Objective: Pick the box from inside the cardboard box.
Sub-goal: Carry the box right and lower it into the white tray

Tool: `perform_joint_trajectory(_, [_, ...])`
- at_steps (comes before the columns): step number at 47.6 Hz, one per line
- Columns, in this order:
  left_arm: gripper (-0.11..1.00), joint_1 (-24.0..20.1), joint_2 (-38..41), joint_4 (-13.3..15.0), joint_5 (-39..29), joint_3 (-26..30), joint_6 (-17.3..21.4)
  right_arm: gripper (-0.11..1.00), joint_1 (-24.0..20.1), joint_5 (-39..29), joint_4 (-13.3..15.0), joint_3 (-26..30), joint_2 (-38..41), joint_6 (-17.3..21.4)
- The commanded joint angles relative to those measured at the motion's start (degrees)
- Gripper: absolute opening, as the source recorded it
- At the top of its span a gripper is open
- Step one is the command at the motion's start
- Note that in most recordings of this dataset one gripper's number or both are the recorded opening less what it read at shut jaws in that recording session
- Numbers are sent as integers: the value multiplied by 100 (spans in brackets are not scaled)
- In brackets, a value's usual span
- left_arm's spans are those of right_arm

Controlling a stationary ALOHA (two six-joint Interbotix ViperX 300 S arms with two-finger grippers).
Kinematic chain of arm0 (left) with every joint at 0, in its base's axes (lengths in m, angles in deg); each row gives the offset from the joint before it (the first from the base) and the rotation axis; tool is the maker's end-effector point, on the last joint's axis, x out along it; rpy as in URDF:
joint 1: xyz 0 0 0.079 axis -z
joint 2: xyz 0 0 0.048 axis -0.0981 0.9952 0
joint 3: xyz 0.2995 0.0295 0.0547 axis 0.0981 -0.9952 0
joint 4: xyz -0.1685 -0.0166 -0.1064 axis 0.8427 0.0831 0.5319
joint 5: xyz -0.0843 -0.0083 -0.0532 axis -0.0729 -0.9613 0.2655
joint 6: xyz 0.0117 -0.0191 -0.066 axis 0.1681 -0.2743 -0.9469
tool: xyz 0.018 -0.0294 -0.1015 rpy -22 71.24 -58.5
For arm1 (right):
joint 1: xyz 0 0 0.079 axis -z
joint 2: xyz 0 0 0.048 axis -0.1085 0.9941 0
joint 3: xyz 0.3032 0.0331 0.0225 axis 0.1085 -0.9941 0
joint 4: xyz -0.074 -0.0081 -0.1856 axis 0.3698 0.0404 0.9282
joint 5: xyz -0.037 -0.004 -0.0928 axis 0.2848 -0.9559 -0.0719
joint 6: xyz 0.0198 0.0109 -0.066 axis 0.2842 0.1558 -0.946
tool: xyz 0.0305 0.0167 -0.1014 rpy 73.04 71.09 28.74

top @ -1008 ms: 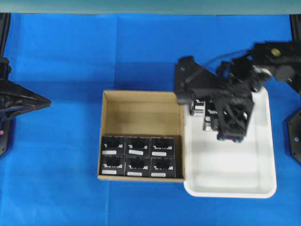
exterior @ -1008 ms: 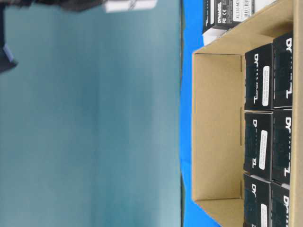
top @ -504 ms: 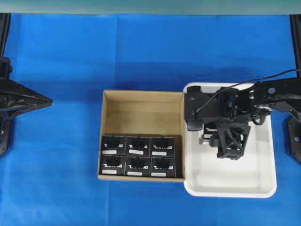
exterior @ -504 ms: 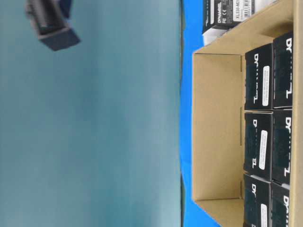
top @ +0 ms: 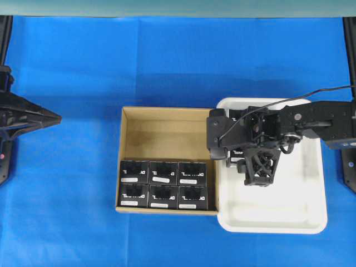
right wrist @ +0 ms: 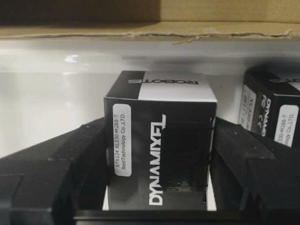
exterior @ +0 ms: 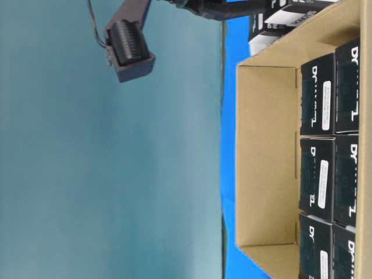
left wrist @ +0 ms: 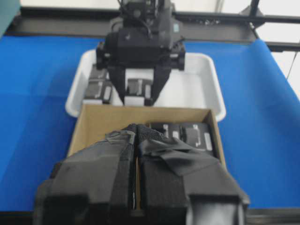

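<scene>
One camera is looking straight down, taking in the cardboard box and white tray. Another, turned sideways, is sitting close at the carton's rim. The left wrist view is facing across the carton toward the tray; the right wrist view is peering close inside it.

The right arm reaches in from the right of the overhead view, wrist bent down, its right gripper clamped with a finger on each side of the box. The left gripper hangs at the left edge, fingers pressed together
</scene>
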Motion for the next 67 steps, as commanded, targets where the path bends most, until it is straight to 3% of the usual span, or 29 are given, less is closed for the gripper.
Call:
perform_joint_trajectory(1, [-4, -18, 53, -18, 62, 211, -9, 63, 35, 44, 35, 62, 88, -9])
perform_joint_trajectory(43, [-4, 18, 53, -18, 53, 220, -9, 61, 35, -18, 53, 220, 272, -9])
perform_joint_trajectory(49, [-4, 26, 53, -18, 53, 229, -18, 84, 18, -114, 35, 229, 272, 0])
perform_joint_trajectory(53, [-4, 26, 53, -18, 53, 229, -18, 93, 18, -158, 35, 229, 264, 9])
perform_joint_trajectory(67, [-4, 35, 53, -18, 53, 229, -18, 94, 18, -396, 26, 413, 70, 44])
